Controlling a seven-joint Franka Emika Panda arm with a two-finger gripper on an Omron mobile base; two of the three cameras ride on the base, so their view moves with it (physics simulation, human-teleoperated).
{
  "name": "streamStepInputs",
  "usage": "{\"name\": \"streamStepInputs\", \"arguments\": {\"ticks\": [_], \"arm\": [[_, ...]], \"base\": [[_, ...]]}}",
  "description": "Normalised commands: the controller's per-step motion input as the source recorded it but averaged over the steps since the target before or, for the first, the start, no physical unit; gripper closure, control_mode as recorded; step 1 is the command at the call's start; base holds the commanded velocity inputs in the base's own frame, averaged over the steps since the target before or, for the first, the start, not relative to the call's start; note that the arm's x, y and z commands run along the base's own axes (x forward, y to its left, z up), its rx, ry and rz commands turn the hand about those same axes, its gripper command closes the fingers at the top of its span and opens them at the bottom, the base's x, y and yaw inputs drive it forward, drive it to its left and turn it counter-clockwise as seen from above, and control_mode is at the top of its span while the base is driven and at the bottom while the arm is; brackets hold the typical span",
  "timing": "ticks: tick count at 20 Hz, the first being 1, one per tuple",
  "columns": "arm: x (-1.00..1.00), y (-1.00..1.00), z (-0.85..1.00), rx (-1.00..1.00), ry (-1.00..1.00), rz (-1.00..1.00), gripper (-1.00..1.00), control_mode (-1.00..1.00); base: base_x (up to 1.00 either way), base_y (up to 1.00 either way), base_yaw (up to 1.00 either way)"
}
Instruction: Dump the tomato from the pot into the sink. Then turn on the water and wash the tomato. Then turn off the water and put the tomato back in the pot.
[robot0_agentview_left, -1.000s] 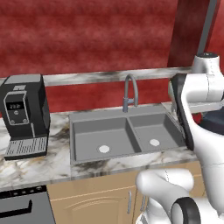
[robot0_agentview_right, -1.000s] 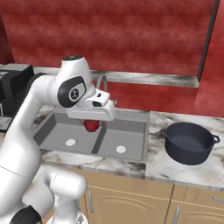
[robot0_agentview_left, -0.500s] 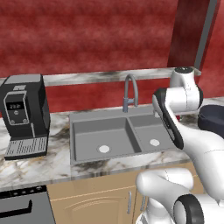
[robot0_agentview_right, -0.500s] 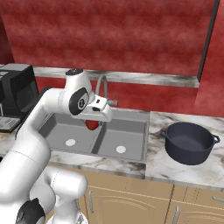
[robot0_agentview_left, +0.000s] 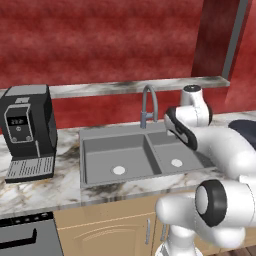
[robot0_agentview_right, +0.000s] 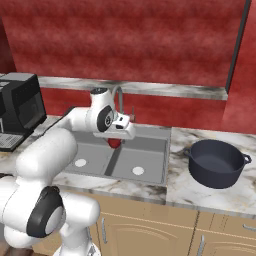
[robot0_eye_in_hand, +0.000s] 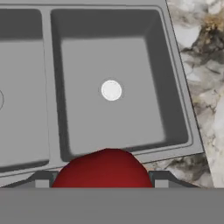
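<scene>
Left base view: the arm reaches over the sink (robot0_agentview_left: 131, 159), beside one faucet (robot0_agentview_left: 148, 105); two basins, each with one drain.

Right base view: the gripper (robot0_agentview_right: 119, 134) hangs above the sink's rear rim, one tomato (robot0_agentview_right: 114, 143) beneath it; one pot (robot0_agentview_right: 216, 163) sits well right of the sink.

Hand view: fingers (robot0_eye_in_hand: 42, 179) clamp the tomato above the sink's edge. The smooth ball could slip into a basin.

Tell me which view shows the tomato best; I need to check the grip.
The hand view: the tomato sits large between the fingers, above the sink. The right base view shows a red sliver under the gripper; in the left base view I can't make it out.
</scene>
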Motion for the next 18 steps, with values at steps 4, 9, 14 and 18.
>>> {"name": "streamStepInputs", "arguments": {"ticks": [4,9,14,18], "arm": [[0.64,-0.19,-0.28,0.09,0.01,0.00,1.00,-1.00],[0.57,-0.29,-0.33,0.15,0.00,0.00,1.00,-1.00],[0.25,-0.08,-0.28,0.07,0.00,0.00,1.00,-1.00],[0.25,0.00,-0.21,0.00,-0.08,0.00,1.00,-1.00]], "base": [[0.00,0.00,0.00],[0.00,0.00,0.00],[0.00,0.00,0.00],[0.00,0.00,0.00]]}}
